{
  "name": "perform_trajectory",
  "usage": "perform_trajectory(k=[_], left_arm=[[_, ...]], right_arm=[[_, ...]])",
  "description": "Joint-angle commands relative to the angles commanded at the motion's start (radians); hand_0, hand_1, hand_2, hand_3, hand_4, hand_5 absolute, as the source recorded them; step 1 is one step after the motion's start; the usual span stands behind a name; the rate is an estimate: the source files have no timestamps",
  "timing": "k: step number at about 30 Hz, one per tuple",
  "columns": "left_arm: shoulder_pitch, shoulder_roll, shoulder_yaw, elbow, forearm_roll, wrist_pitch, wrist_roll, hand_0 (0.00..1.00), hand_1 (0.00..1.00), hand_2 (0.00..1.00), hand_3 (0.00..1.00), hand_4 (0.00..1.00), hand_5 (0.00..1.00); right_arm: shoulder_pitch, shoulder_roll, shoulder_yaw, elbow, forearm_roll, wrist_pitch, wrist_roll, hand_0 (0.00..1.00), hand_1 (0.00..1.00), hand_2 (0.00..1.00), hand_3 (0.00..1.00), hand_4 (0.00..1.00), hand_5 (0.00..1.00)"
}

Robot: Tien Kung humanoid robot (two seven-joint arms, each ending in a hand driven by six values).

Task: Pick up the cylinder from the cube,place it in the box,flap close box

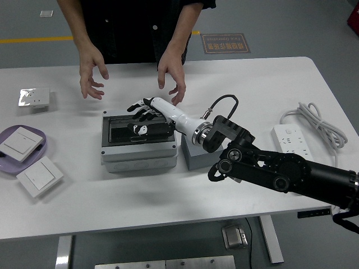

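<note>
1. Head view: the right arm [280,171] comes in from the lower right corner and reaches across the white table [252,78] toward its middle.
2. Its white right hand [147,115] lies flat on the lid [120,130] of the grey box [139,143], fingers [136,106] spread and holding nothing.
3. The lid is down, lying level on the box; through its clear pane only a dark inside shows.
4. The cylinder cannot be made out anywhere; whether it sits inside the box cannot be told.
5. The box stands left of the table's middle, with the grey cube [197,158] just beside its right wall.
6. The arm's wrist passes over the cube's top, hiding most of it.
7. A person [134,28] stands at the far edge; one hand [91,73] hangs in the air above the table beyond the box's far left corner, the other hand [171,75] beyond its far right corner, both with fingers loosely curled and touching nothing.
8. Near the left edge sits a purple plate [7,162] bearing a white switch [21,143]; a second switch [39,176] lies on the table just beside it, nearer the front edge.
9. A small socket [33,98] lies farther back by the left edge.
10. A power strip [294,151] with its coiled cord [322,126] lies near the right edge.
</note>
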Motion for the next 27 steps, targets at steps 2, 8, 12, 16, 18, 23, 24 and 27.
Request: perform_trajectory(k=[2,8,12,16,18,23,24,27], left_arm=[[0.003,0.000,0.002,0.001,-0.005,0.000,0.000,0.622,0.656,0.652,0.687,0.753,0.236],[0.015,-0.002,0.004,0.001,-0.016,0.000,0.000,0.622,0.656,0.652,0.687,0.753,0.236],[0.023,-0.006,0.010,0.001,-0.024,-0.001,0.001,0.620,0.656,0.652,0.687,0.753,0.233],[0.031,-0.011,0.014,0.001,-0.030,-0.002,0.001,0.621,0.656,0.651,0.687,0.753,0.233],[0.033,-0.013,0.017,0.002,-0.033,-0.002,0.001,0.621,0.656,0.651,0.687,0.753,0.233],[0.033,-0.016,0.017,0.001,-0.035,-0.002,0.001,0.620,0.656,0.650,0.686,0.753,0.233],[0.033,-0.016,0.017,0.001,-0.035,-0.002,0.001,0.620,0.656,0.650,0.686,0.753,0.233],[0.033,-0.018,0.018,0.001,-0.037,-0.002,0.002,0.620,0.656,0.650,0.686,0.752,0.233]], right_arm=[[-0.021,-0.022,0.045,0.022,-0.033,-0.006,-0.006,0.738,0.677,0.691,0.761,0.668,0.320],[-0.129,-0.087,0.212,0.101,-0.131,-0.034,0.004,0.734,0.679,0.691,0.763,0.667,0.322],[-0.206,-0.095,0.313,0.080,-0.094,-0.027,0.076,0.738,0.678,0.690,0.757,0.666,0.323],[-0.288,-0.094,0.405,0.035,-0.021,-0.029,0.169,0.738,0.678,0.686,0.749,0.667,0.330],[-0.324,-0.093,0.433,0.018,0.015,-0.036,0.214,0.738,0.678,0.686,0.749,0.667,0.330],[-0.405,-0.095,0.453,0.010,0.091,-0.055,0.318,0.741,0.673,0.678,0.729,0.680,0.330],[-0.414,-0.094,0.454,0.011,0.098,-0.057,0.328,0.741,0.673,0.678,0.729,0.680,0.330],[-0.434,-0.088,0.456,0.013,0.120,-0.062,0.354,0.747,0.678,0.679,0.720,0.690,0.334]])
